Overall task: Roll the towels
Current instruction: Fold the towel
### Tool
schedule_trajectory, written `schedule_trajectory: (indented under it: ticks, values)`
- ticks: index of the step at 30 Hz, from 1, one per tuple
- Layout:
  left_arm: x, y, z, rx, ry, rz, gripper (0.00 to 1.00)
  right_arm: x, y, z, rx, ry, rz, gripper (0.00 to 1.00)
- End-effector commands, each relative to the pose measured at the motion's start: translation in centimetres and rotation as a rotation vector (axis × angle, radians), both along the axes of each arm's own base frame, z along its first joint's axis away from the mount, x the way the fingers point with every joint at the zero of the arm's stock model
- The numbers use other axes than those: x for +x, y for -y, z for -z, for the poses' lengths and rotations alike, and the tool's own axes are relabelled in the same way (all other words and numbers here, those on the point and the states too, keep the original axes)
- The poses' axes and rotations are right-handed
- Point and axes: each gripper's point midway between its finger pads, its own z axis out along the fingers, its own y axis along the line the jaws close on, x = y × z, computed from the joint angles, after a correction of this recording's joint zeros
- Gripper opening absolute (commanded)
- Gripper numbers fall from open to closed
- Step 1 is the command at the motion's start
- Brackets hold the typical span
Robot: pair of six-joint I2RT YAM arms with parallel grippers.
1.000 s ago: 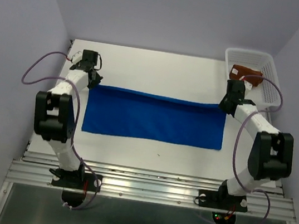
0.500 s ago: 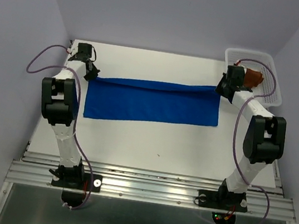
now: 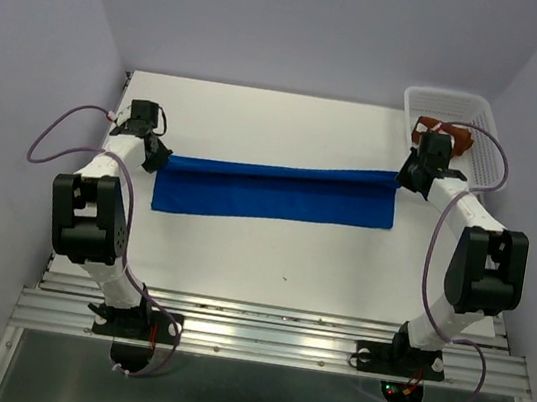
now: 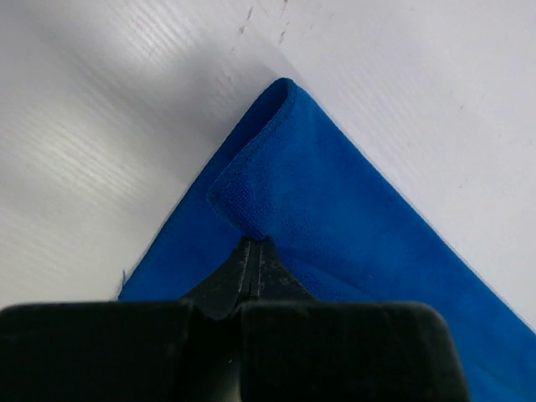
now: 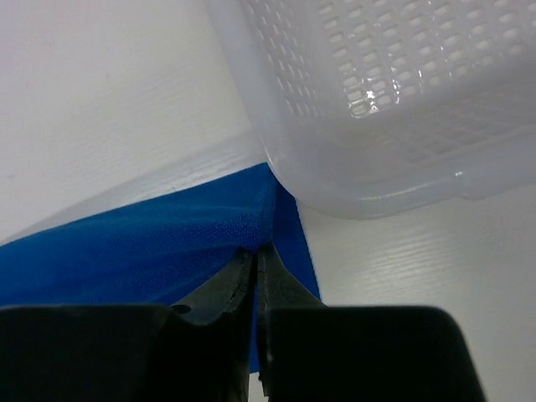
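The blue towel (image 3: 275, 193) lies across the middle of the table as a long narrow band, its far edge folded over toward me. My left gripper (image 3: 157, 155) is shut on its far-left corner, where the cloth (image 4: 335, 218) doubles over in front of the closed jaws (image 4: 254, 244). At the other end my right gripper (image 3: 402, 178) is shut on the far-right corner (image 5: 167, 251). The rust-brown towel (image 3: 456, 134) sits bunched in the white basket, partly hidden behind the right wrist.
The white mesh basket (image 3: 487, 143) stands at the table's back right corner, and its wall (image 5: 377, 100) looms just beyond my right fingertips. Purple walls close in the table on three sides. A metal rail runs along the near edge.
Both grippers have lifted the towel's far corners back and then brought them toward me, folding the far edge over. The blue band is now narrower than a second ago.
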Motion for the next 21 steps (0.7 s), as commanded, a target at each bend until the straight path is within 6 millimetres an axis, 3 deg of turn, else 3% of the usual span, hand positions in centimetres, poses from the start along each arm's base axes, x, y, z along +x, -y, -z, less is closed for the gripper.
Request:
schedule_trajectory:
  ticks: [1,11,21]
  values:
    - [-2.5,-1.3,-0.9,0.054,-0.013,-0.065,0.0,-1.6,1.4,-0.7,-0.034,-0.013,0.007,0.01]
    - [-6.2,-0.8,0.5,0.035,-0.029,-0.076,0.0,-4.0,1.1,1.3,-0.031,-0.089,-0.013,0.01]
    - [-7.8,0.0,3.2,0.003,-0.066,-0.066,0.0,-6.0,1.5,3.6,-0.044,-0.178,0.001,0.01]
